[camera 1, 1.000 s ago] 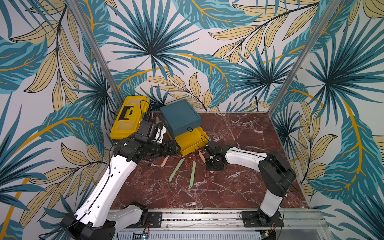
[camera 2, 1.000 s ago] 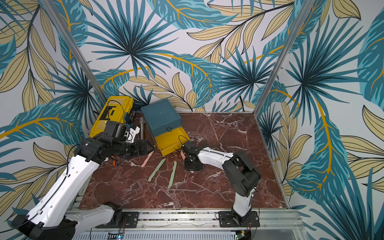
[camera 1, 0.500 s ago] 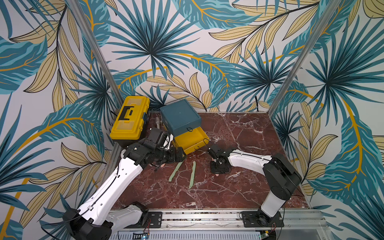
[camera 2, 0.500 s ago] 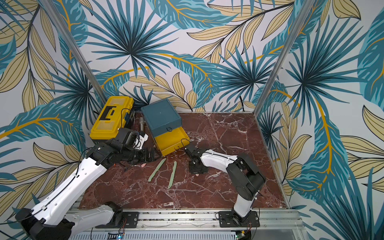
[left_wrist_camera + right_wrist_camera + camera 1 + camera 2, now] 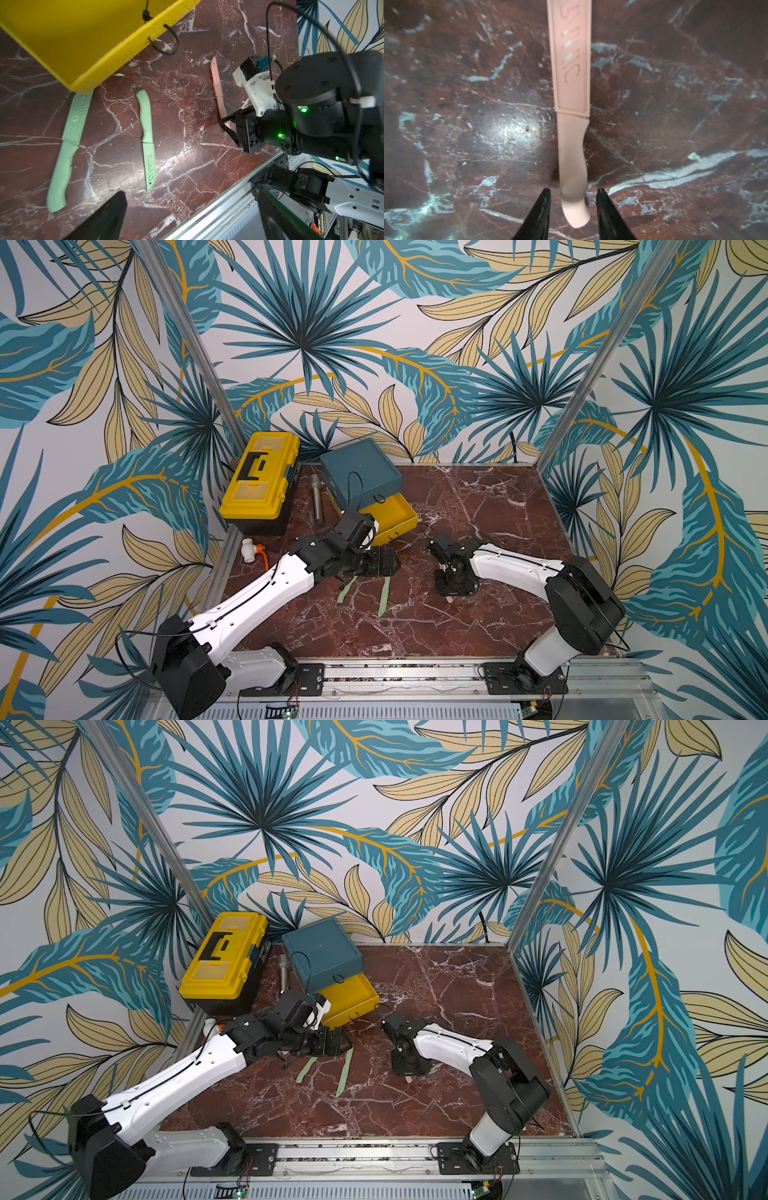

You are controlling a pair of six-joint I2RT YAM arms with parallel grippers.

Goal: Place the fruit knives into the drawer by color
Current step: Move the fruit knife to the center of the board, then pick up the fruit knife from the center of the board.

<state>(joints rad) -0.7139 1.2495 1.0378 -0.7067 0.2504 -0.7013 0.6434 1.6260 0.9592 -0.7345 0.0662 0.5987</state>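
The drawer (image 5: 361, 477) is a dark teal chest with its yellow bottom tray (image 5: 392, 516) pulled out. Two pale green fruit knives (image 5: 347, 591) (image 5: 384, 593) lie flat on the marble in front of it; the left wrist view shows them too (image 5: 68, 149) (image 5: 147, 135). A pink knife (image 5: 572, 104) lies flat further right. My right gripper (image 5: 573, 190) points down over its handle end, open, a fingertip on each side with a gap to the handle. Above the green knives' far ends hovers my left gripper (image 5: 384, 566), open wide and empty.
A yellow toolbox (image 5: 262, 485) stands at the back left. A grey metal cylinder (image 5: 318, 497) lies between it and the chest. A white valve with an orange handle (image 5: 253, 549) sits by the left edge. An aluminium rail (image 5: 395, 672) runs along the front.
My right gripper has pulled the pink knife toward the front right, and its jaws have since widened off the handle. The left arm has swung right, over the green knives.
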